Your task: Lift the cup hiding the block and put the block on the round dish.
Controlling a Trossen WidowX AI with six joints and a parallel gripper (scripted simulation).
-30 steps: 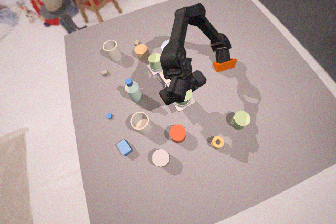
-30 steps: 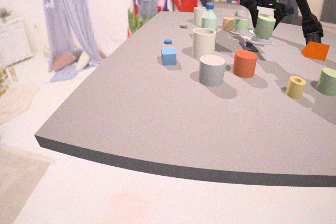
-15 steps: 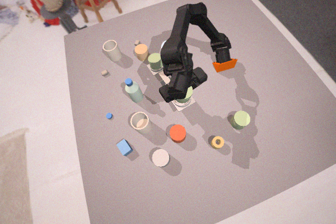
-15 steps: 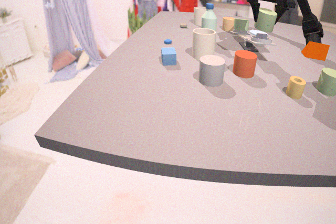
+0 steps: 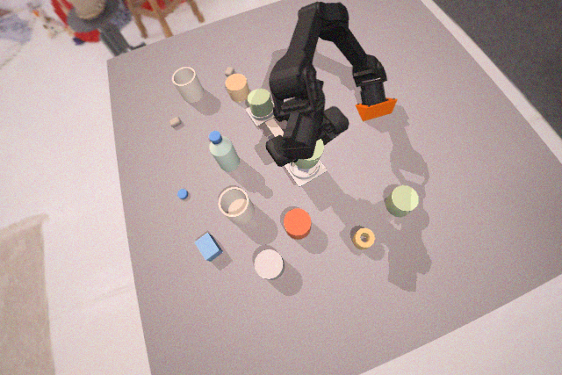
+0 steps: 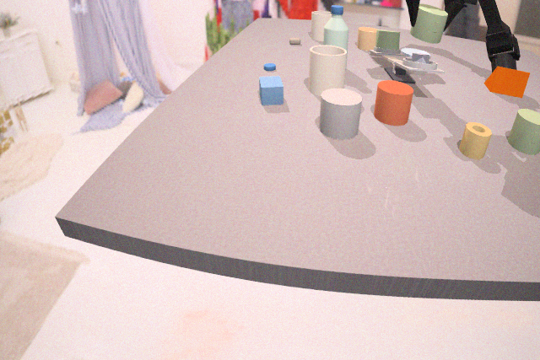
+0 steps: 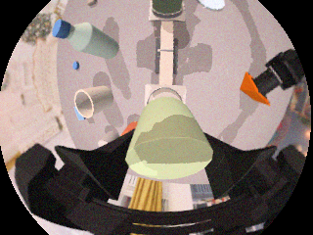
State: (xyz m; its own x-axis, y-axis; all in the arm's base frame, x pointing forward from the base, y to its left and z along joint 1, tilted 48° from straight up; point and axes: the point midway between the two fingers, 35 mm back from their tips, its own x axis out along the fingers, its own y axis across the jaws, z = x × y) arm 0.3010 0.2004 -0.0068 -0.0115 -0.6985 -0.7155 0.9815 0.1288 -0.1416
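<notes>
My gripper [image 5: 306, 148] [image 6: 429, 27] [image 7: 166, 132] is shut on a green cup [image 5: 313, 155] [image 6: 429, 20] [image 7: 168, 119] and holds it, slightly tilted, above the near end of the balance [image 5: 301, 181] [image 6: 437, 71] [image 7: 166, 66]. In the exterior view there is a gap below the cup, and a small grey-blue block [image 6: 420, 57] shows inside the ring on that end. The other green cup [image 5: 260, 104] [image 6: 387, 40] [image 7: 166, 7] stands on the far end. The pale round dish [image 6: 411, 51] [image 7: 211, 4] lies beyond; the arm hides it in the top view.
A bottle [image 5: 225, 155] [image 6: 336, 35] [image 7: 93, 40] and a beige tumbler [image 5: 235, 207] [image 6: 326, 70] [image 7: 100, 100] stand left of the balance. A red cylinder [image 5: 297, 223] [image 6: 393, 103] is in front. A second arm with an orange tip [image 5: 378, 110] [image 6: 508, 81] [image 7: 254, 89] is right.
</notes>
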